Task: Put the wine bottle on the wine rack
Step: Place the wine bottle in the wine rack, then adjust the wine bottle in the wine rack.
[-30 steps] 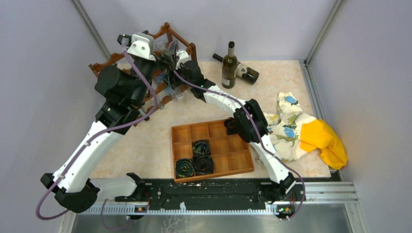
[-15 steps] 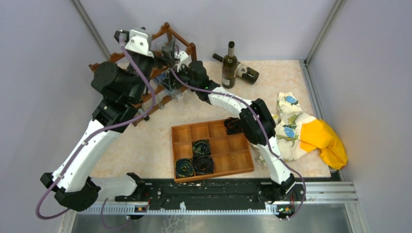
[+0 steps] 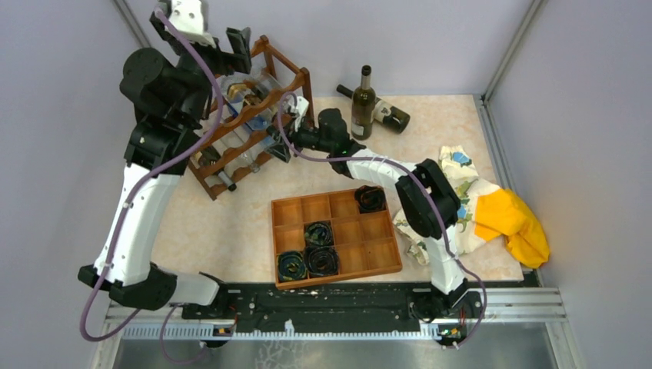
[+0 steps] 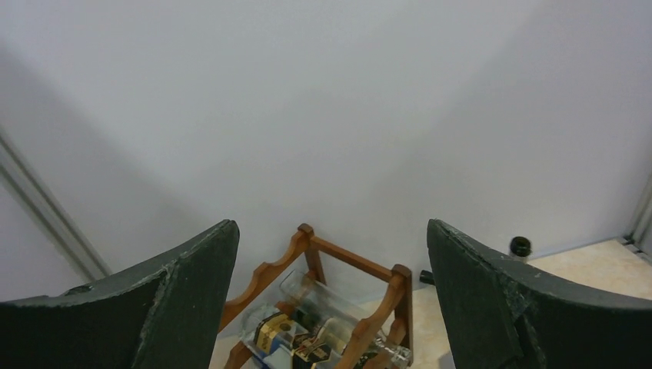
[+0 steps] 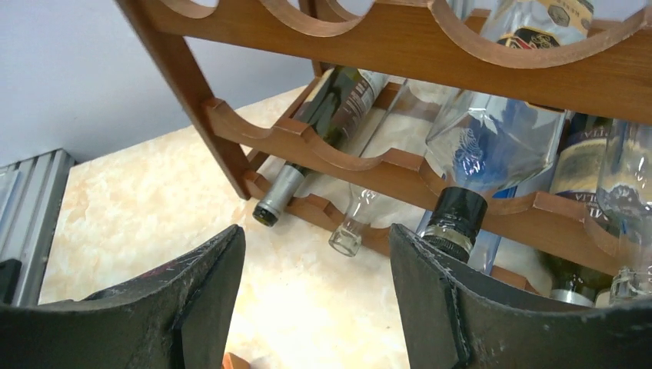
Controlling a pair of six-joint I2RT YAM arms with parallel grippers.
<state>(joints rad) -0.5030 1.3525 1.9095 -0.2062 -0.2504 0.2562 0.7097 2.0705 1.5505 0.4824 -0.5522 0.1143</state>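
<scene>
Looking across the marbled beige tabletop (image 3: 231, 223): the dark reddish-brown wooden wine rack with scalloped rails (image 3: 286, 63) stands at the far left, with several bottles lying in its tiers. A clear glass wine bottle with a black cap (image 5: 480, 146) rests in a scallop of the middle rail, its neck toward the right gripper (image 5: 315, 231). That gripper's jaws are spread and empty just in front of the cap, not touching it. The left gripper (image 4: 329, 224) hangs above the rack, jaws wide, holding nothing. A dark green glass bottle (image 3: 363, 104) stands upright right of the rack, and a second dark bottle (image 3: 390, 117) lies behind it.
</scene>
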